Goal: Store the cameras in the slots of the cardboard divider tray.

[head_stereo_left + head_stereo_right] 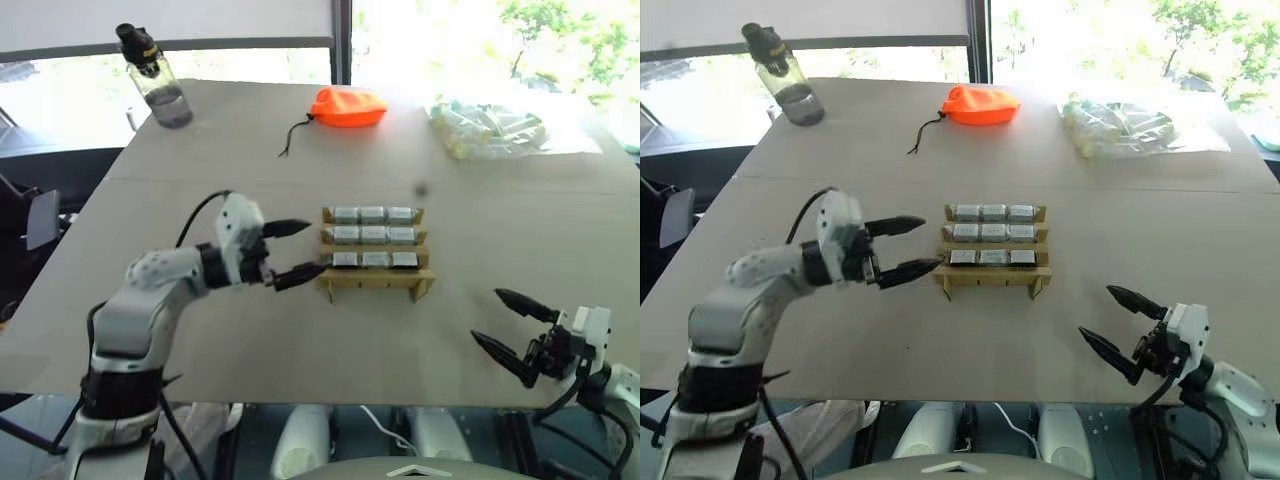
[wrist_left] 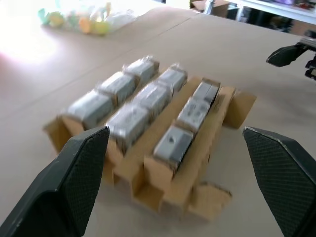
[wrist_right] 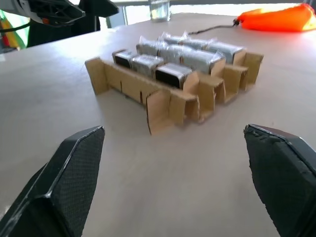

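Right wrist view — black lens faces of cameras (image 3: 170, 75) | head views — silvery tops

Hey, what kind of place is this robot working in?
Probably an office or lab room: a big tan table by bright windows with trees outside, and a water bottle on the table.

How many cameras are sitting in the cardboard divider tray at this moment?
9. The cardboard divider tray holds three rows of three cameras: far row, middle row, near row. Every slot looks filled, and no loose camera lies on the table.
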